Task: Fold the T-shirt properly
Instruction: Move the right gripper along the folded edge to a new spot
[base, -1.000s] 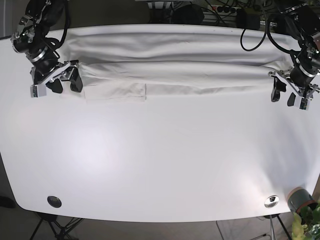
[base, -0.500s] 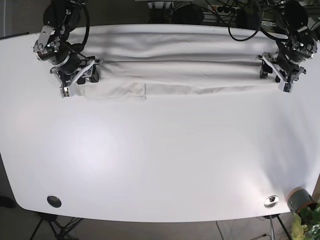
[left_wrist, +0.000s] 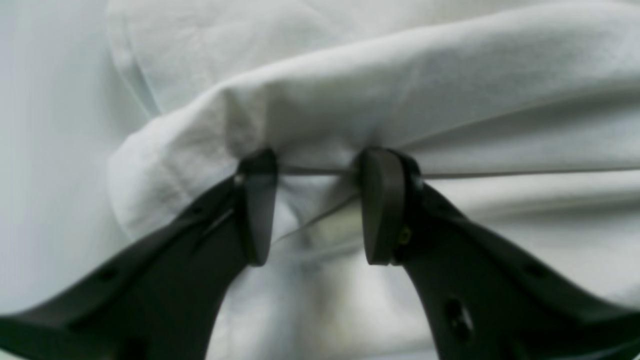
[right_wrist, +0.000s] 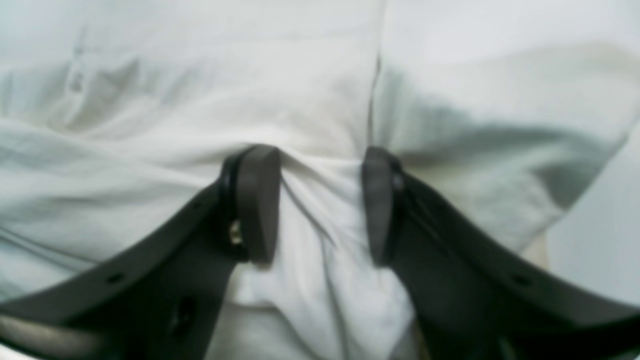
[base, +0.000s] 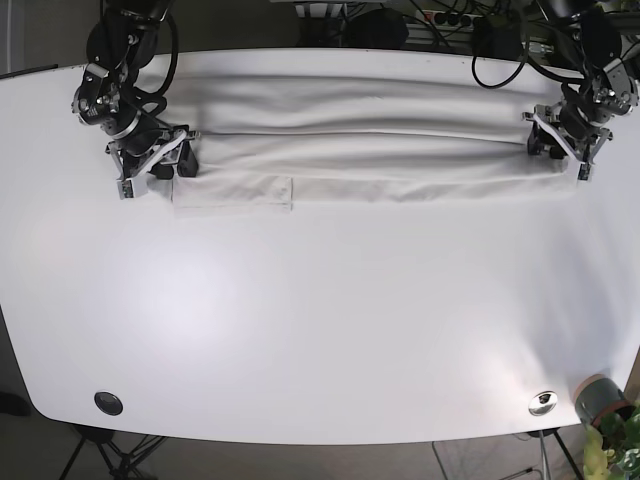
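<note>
**Grippers at both ends of the shirt for the next fold**

Shirt (base: 370, 130) lies as a long folded band across the far side of the table (base: 320, 320); left gripper (left_wrist: 312, 207) and right gripper (right_wrist: 312, 205) each stand partly open, fabric bunched between the fingers, neither yet clamped; judged best practice: close both fully on all layers, then lift evenly, keeping the band taut so no layer slips.
</note>
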